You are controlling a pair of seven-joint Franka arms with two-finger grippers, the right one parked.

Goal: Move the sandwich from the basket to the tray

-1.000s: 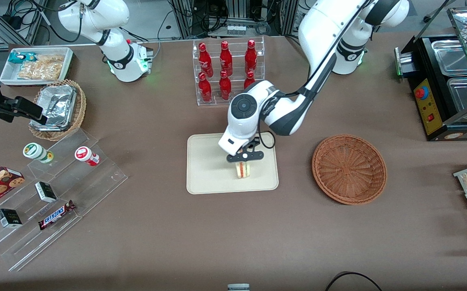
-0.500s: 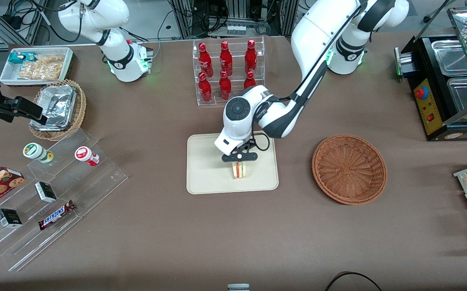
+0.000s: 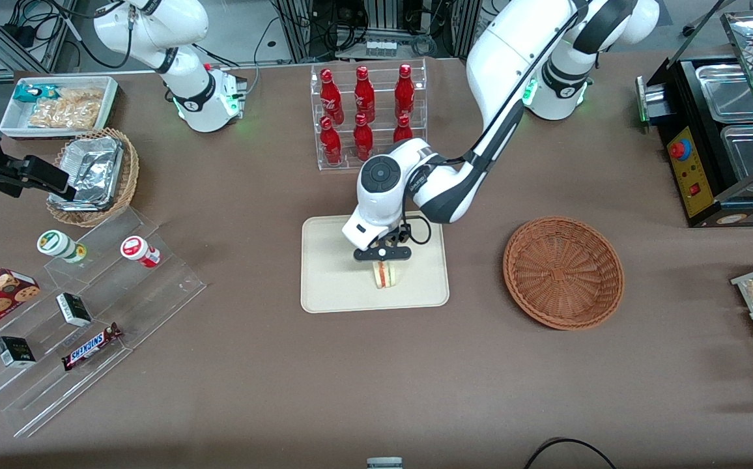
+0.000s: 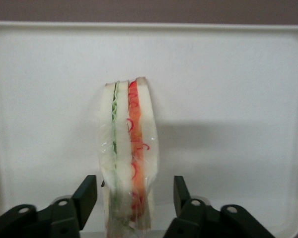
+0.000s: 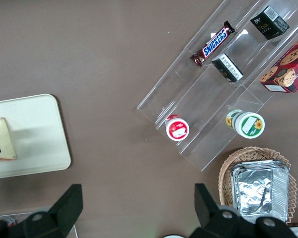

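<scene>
Gripper: the left arm's black two-finger gripper [image 3: 383, 255] hangs low over the tray, fingers [image 4: 87, 194] spread apart with a gap to the bread on each side.
Sandwich: the small triangular wedge of white bread with red and green filling [image 4: 129, 148] stands on edge on the tray, between the parted fingers, directly below the gripper.
Tray: the flat cream rectangular tray with rounded corners [image 3: 337, 286] lies on the brown table [image 3: 376, 378] under the gripper.
Basket: the round reddish-brown wicker basket [image 3: 563, 271] sits well apart from the gripper, toward the working arm's end.
</scene>
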